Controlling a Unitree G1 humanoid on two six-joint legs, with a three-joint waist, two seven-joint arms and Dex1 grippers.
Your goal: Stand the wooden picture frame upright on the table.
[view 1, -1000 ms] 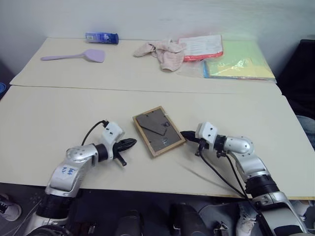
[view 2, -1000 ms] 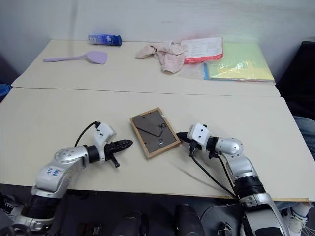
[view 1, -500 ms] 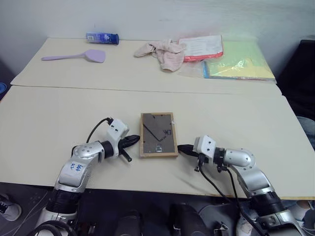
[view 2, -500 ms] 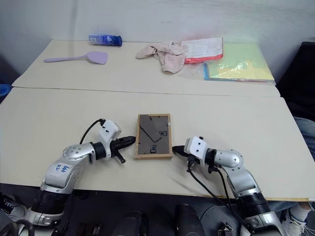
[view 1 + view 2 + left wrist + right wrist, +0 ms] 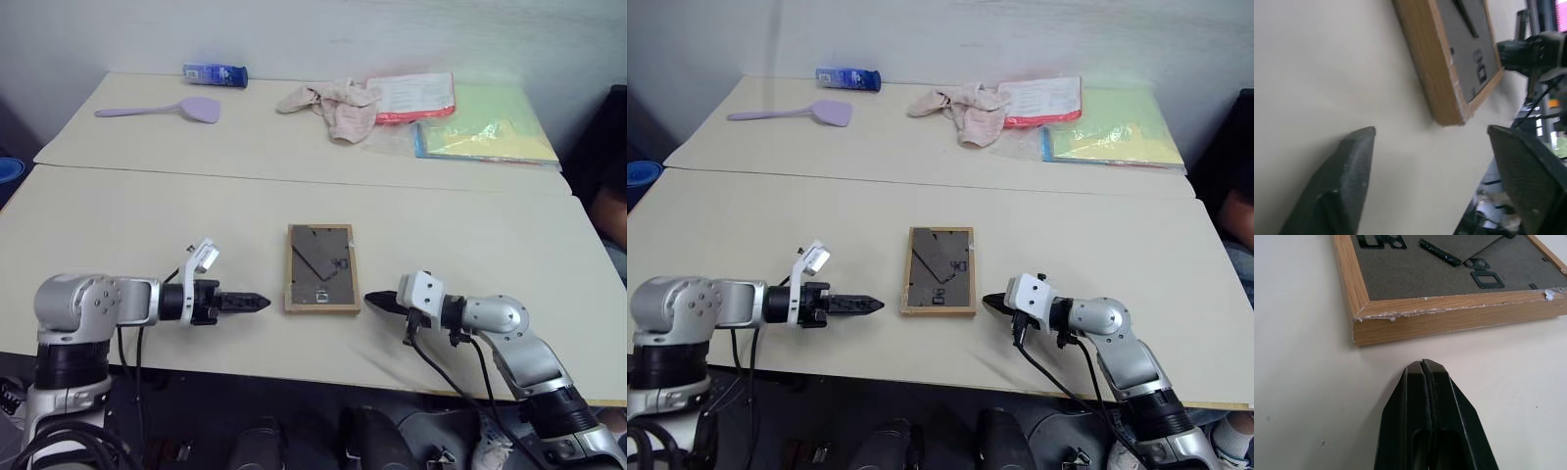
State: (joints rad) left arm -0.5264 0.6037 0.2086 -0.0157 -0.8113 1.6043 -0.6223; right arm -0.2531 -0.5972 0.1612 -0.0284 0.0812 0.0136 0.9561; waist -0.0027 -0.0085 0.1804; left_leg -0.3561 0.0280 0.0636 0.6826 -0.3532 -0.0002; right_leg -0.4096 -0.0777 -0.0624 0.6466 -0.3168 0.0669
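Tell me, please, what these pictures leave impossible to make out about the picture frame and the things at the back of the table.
- Wooden picture frame: lies backing up, so its front is hidden.
- Blue packet, left eye view: print too small.
- Red-edged booklet: text too small.

Pale table, light-wood frame
The cream table (image 5: 147, 211) carries a light-oak wooden picture frame (image 5: 321, 268) with grey-brown backing and, farther back, a lilac spatula (image 5: 162, 109)

Along the far side of the cream counter (image 5: 147, 147) lay a blue cylindrical bottle (image 5: 215, 73) on its side, a lilac plastic spatula (image 5: 162, 109) near it, a crumpled pinkish cloth (image 5: 331, 105), a flat red-edged booklet (image 5: 415, 97), and a yellow-green folder in clear plastic (image 5: 487, 129) beside it.
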